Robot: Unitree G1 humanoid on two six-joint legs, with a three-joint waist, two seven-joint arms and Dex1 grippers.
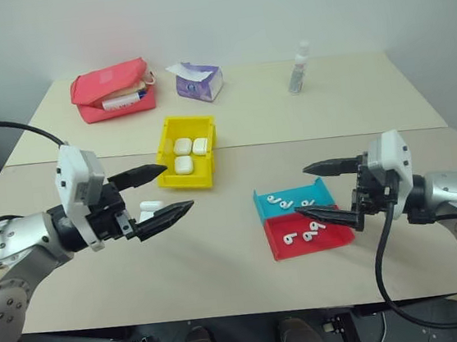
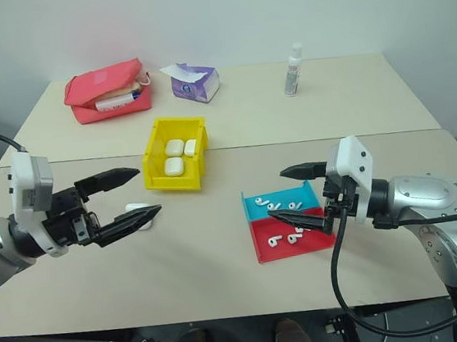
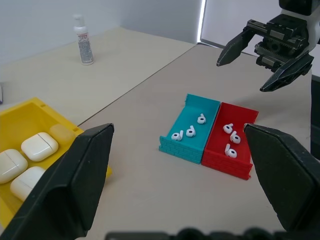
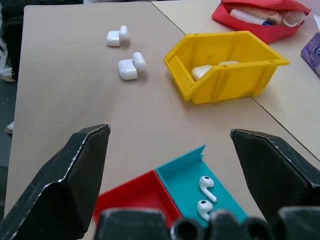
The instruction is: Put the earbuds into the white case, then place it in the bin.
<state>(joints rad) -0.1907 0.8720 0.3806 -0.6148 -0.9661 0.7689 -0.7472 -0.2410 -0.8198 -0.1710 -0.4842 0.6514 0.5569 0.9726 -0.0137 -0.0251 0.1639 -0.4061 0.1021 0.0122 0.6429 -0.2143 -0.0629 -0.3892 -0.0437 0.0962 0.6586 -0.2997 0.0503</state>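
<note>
Several white earbuds lie in a teal tray (image 1: 317, 191) and a red tray (image 1: 335, 237) joined side by side; some earbuds (image 3: 190, 131) are in the teal one, others (image 3: 231, 137) in the red. Two white cases (image 4: 131, 66) (image 4: 118, 37) lie on the table with their lids open. One white case (image 1: 150, 205) shows just beyond my left gripper (image 1: 179, 186), which hovers open and empty. My right gripper (image 1: 301, 189) hangs open and empty over the trays. The yellow bin (image 1: 187, 180) stands behind, holding three closed white cases (image 1: 182, 146).
At the back of the table are a red pouch (image 1: 113, 89), a purple tissue pack (image 1: 198, 81) and a small clear bottle (image 1: 300, 68). A seam (image 1: 332, 136) runs across the table under the bin. The near table edge lies below both arms.
</note>
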